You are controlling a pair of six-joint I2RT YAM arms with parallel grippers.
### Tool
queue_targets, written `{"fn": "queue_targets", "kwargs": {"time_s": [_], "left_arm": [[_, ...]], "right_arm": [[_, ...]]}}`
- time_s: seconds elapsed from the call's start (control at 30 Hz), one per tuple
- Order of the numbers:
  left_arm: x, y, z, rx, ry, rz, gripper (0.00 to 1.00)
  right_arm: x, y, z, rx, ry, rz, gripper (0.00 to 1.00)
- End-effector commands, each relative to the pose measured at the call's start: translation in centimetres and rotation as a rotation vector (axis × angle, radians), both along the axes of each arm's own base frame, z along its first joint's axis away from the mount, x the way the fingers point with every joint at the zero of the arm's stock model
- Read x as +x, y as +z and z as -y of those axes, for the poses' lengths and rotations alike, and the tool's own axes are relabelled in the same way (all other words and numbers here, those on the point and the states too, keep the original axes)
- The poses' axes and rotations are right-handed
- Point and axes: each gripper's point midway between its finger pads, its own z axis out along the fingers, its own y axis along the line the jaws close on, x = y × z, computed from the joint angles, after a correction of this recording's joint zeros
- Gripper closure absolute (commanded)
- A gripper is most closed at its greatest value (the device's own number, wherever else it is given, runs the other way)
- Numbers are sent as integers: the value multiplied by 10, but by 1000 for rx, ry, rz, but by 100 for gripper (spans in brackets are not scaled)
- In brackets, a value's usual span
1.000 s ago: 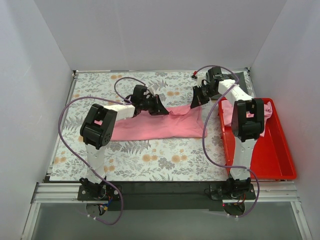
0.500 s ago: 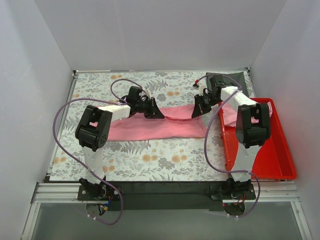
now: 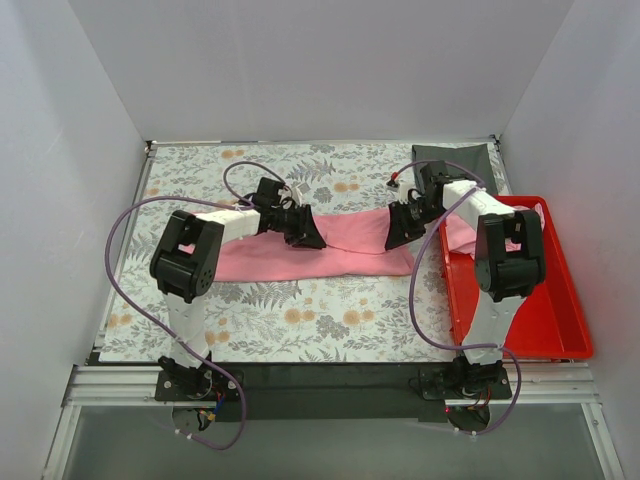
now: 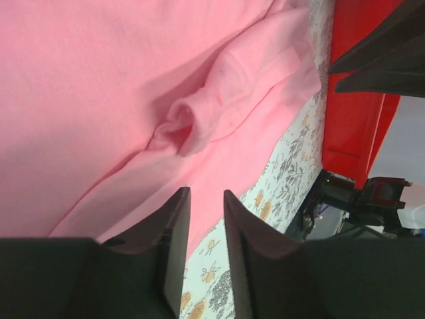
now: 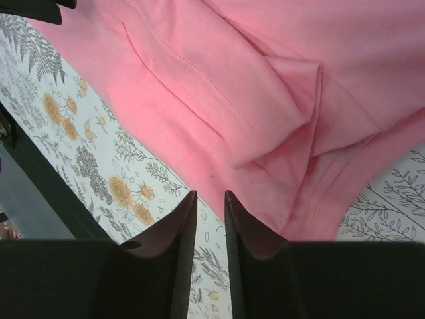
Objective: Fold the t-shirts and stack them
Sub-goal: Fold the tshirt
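One pink t-shirt [image 3: 300,258] lies on the floral table as a long folded band across the middle. It fills both wrist views [image 4: 119,80] [image 5: 279,73], creased and doubled over. My left gripper [image 3: 306,233] sits low over the folded-over edge near the band's middle. Its jaws stand a narrow gap apart with nothing between them [image 4: 204,193]. My right gripper [image 3: 400,228] is over the shirt's right end, jaws also slightly apart and empty [image 5: 210,194]. Another pink t-shirt [image 3: 537,217] lies bunched in the red tray.
The red tray [image 3: 575,335] stands along the table's right side, close to the right arm; it also shows in the left wrist view [image 4: 352,119]. A dark panel [image 3: 455,155] lies at the back right corner. White walls enclose the floral table [image 3: 300,320].
Both grippers moved toward the near side and down, bringing the shirt's far edge with them. That edge now lies flat on the shirt and the jaws hold nothing.
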Motion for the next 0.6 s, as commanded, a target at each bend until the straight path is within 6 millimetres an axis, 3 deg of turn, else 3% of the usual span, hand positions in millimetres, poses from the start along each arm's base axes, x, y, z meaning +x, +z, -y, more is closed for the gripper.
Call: {"fn": "queue_targets", "kwargs": {"time_s": [0.0, 0.1, 0.2, 0.27, 0.43, 0.57], "left_arm": [[0, 45, -18, -7, -17, 139, 73], [-7, 53, -39, 26, -9, 179, 71], [-17, 56, -65, 67, -17, 185, 71], [-29, 46, -85, 119, -26, 156, 71], [-33, 30, -141, 248, -23, 137, 72], [-32, 3, -189, 383, 12, 70, 74]], "right_arm": [[10, 24, 6, -30, 17, 85, 69], [13, 36, 12, -70, 23, 150, 69], [3, 34, 22, -140, 44, 163, 69], [-4, 32, 25, -175, 58, 171, 69], [-26, 10, 20, -235, 123, 125, 71], [-17, -14, 26, -305, 131, 123, 72]]}}
